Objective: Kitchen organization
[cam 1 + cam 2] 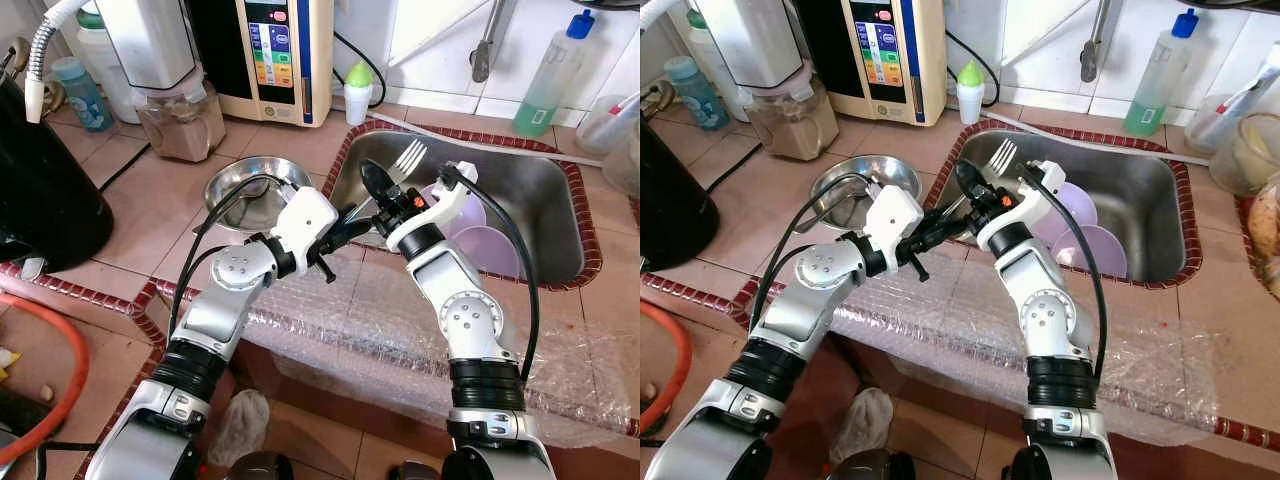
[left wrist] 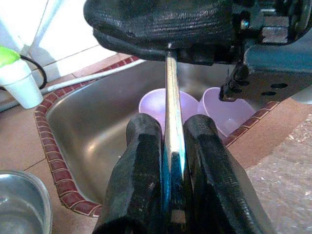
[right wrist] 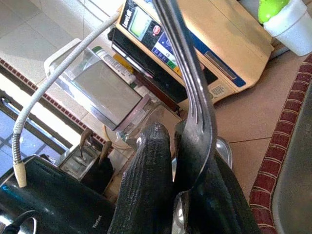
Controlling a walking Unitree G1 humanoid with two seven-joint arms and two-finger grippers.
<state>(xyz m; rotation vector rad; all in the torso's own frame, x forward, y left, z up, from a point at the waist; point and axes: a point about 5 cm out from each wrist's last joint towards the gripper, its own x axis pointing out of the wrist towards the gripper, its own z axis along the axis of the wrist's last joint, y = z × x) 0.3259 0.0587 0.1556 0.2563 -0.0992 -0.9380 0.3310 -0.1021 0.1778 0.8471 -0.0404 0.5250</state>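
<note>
A metal fork (image 1: 408, 160) is held over the left rim of the steel sink (image 1: 560, 175), tines pointing up and away. My left gripper (image 1: 352, 224) is shut on its handle; in the left wrist view the shiny handle (image 2: 173, 146) is pinched between the two black fingers (image 2: 141, 161). My right gripper (image 1: 380, 182) is shut on the fork higher up, near the neck, and in the right wrist view the fork (image 3: 190, 83) rises from between its fingers (image 3: 146, 185). Two purple bowls (image 1: 455, 212) lie in the sink below.
A steel bowl (image 1: 250, 190) sits on the tiled counter left of the sink. Behind stand a water machine (image 1: 285, 55), a blender jar (image 1: 180, 115), a black appliance (image 1: 40, 190), a small green-capped bottle (image 1: 358, 92) and a green soap bottle (image 1: 550, 75). Bubble wrap (image 1: 400, 330) covers the counter's front edge.
</note>
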